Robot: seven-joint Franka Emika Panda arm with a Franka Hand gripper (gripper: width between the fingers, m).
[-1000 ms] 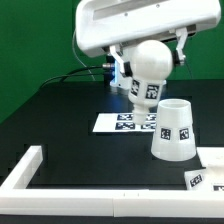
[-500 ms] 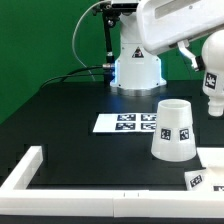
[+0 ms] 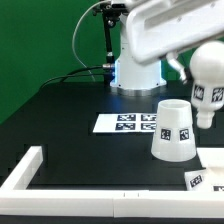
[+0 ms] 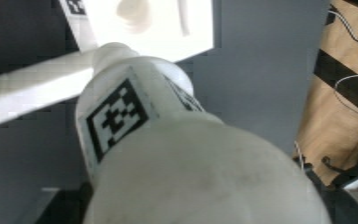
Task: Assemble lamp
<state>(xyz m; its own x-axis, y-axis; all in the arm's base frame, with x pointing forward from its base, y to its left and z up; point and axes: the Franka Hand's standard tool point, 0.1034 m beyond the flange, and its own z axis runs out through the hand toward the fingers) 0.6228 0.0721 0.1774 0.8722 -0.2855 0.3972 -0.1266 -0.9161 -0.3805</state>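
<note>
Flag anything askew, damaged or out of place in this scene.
Nothing stands out. The shade stands upright on the table, the marker board lies flat beside it, and the bulb hangs off the table in the end effector at the exterior view's right. No damage shows.

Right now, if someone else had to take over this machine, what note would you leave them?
Gripper: shut on the bulb, which is held in the air to the exterior view's right of the shade.
Shade: stands wide end down on the table, beside the marker board.
Base: at the near edge, partly out of frame.
Done: bulb picked up.
Left: join bulb, shade and base; nothing is joined yet.
</note>
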